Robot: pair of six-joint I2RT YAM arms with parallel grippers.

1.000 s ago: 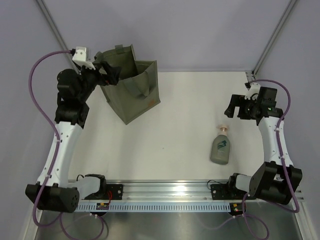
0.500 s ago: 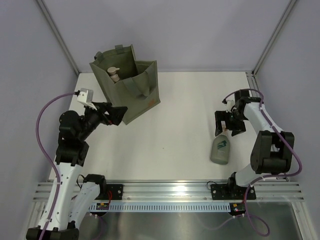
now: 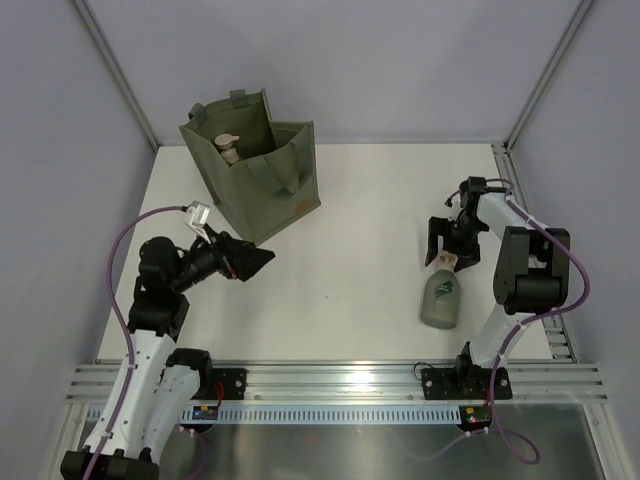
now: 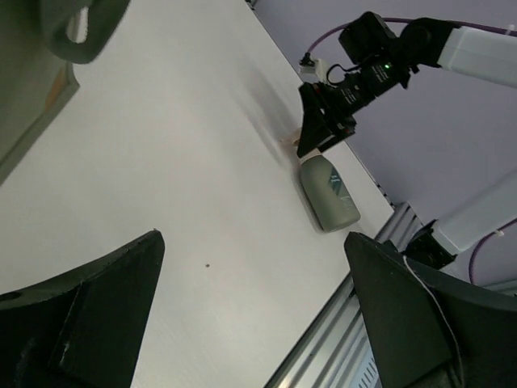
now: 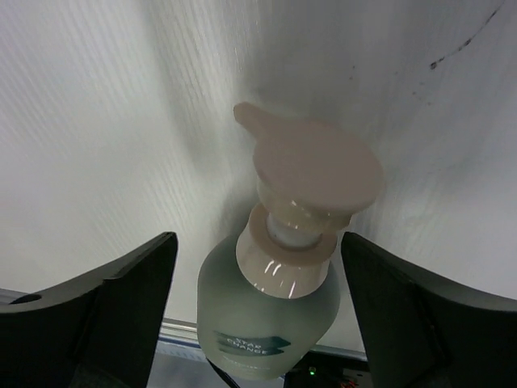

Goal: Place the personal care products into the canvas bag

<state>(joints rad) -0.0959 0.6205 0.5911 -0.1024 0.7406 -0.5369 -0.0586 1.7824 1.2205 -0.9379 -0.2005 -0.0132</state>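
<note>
A robot lab was shown, not a home. A bare white table was closed in by plain grey walls, and thin metal posts were seen at the back corners. A long metal rail was fixed along the near edge. A left robot arm and a right robot arm, both white and black, were bolted to it. Purple cables were looped from the arms.

Left arm, right arm: white links, black joints, purple cables. Fingers black, wedge-shaped. White camera box at left wrist.
</note>
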